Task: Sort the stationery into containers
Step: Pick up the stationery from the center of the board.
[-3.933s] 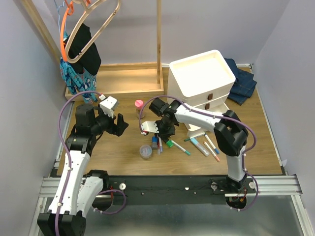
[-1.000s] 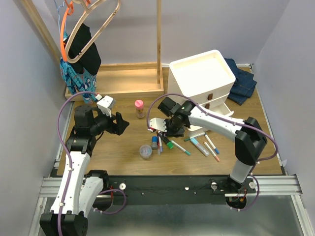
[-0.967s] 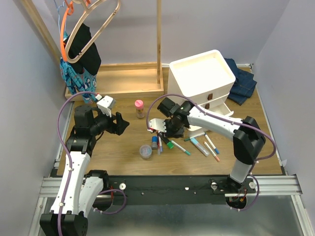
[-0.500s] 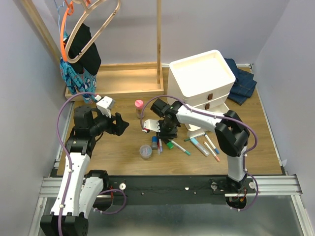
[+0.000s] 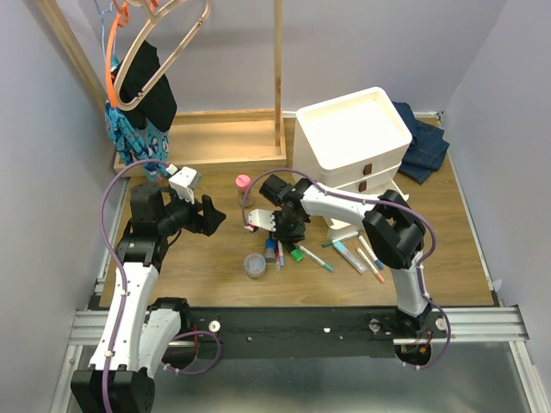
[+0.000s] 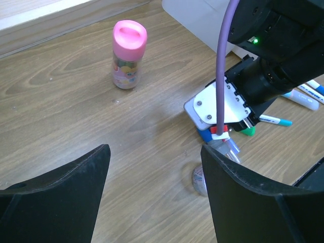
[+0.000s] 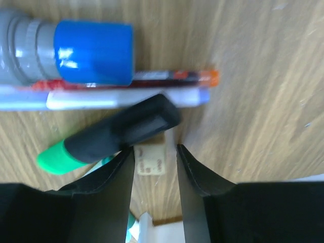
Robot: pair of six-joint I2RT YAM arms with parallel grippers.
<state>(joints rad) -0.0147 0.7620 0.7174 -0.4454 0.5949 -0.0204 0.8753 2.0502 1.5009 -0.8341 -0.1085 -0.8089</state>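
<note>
The white three-drawer unit (image 5: 353, 129) stands at the back right. The stationery lies in a pile in front of it. My right gripper (image 5: 280, 232) is down in that pile. In the right wrist view its jaws (image 7: 153, 151) stand a narrow gap apart over the wood, with a small cream tag (image 7: 151, 160) between them. The black end of the thick black-and-green marker (image 7: 121, 130) lies just past the fingertips. The blue-capped pale tube (image 7: 76, 50) and an orange-tipped marker (image 7: 152, 77) lie beyond. My left gripper (image 5: 213, 215) is open and empty above the table, also in its own view (image 6: 154, 152).
The pink-capped bottle (image 5: 244, 185) stands left of the pile, and shows too in the left wrist view (image 6: 129, 53). The clear tub (image 5: 254, 265) sits near the front. Slim markers (image 5: 349, 255) lie to the right. The wooden rack base (image 5: 207, 138), hanging clothes (image 5: 138, 95) and denim cloth (image 5: 424, 146) are behind.
My right gripper has shifted a little to the left over the pile, and its elbow has swung left. The left arm has barely moved.
</note>
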